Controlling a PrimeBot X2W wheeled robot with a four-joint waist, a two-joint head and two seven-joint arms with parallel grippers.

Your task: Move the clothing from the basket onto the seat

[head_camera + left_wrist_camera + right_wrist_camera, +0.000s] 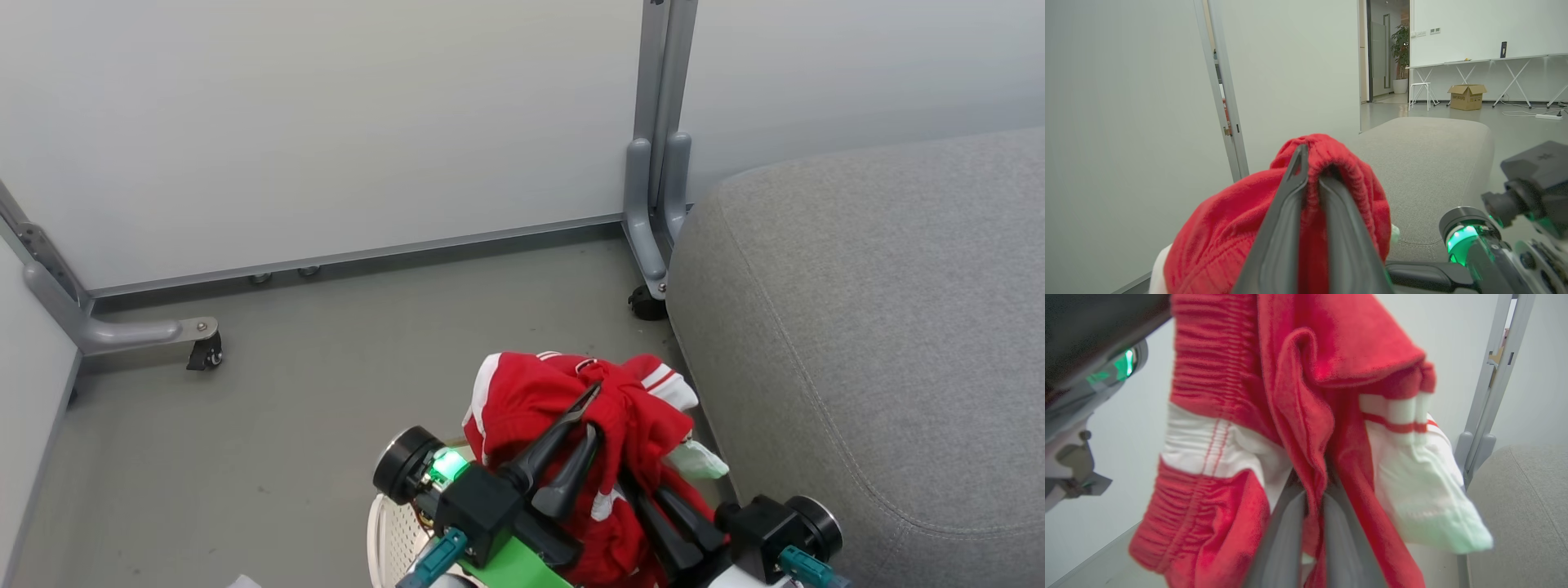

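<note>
No text, number or brand reads clearly in any view. Cardboard box on the far floor, left wrist view: dark print on its front face — too small and blurred to make out. White panels and stripes of the clothing, right wrist view, close up — plain fabric, no lettering legible.

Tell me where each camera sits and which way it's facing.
Head view: on the head, facing forward and down at floor, basket, seat and clothing; left fingers and right fingers show.
Left wrist view: on the left wrist, looking along the left fingers, across the seat toward a cardboard box; the right arm shows.
Right wrist view: on the right wrist, looking along the right fingers into the clothing; the left arm shows.
All three share clothing and seat.
</note>
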